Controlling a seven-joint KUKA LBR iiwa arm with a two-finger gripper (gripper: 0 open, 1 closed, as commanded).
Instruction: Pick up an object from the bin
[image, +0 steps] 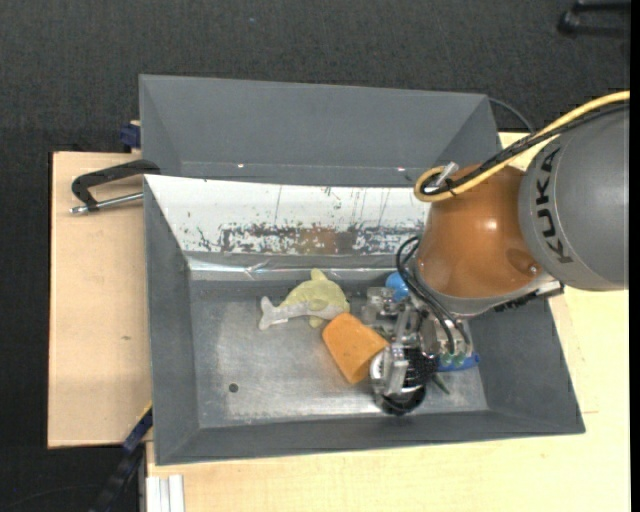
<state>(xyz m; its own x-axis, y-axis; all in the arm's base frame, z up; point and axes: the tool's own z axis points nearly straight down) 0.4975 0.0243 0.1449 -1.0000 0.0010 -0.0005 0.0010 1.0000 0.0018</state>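
My gripper (404, 368) is down at the front right of the bin floor, under the orange wrist cover. Its left side is right against an orange sponge-like block (351, 346), which lies tilted on the floor. A pale yellow soft toy with a whitish tail (306, 301) lies just behind the block, toward the back wall. A blue thing (397, 287) peeks out behind the gripper, and another blue bit (464, 361) shows to its right; most of both is hidden by the wrist. A dark shape (400, 399) sits at the gripper's lower end.
The arm and its orange cover hang over the bin's right side and hide the floor there. A small dark spot (233, 389) marks the bare left floor. The bin's front wall is close below the gripper.
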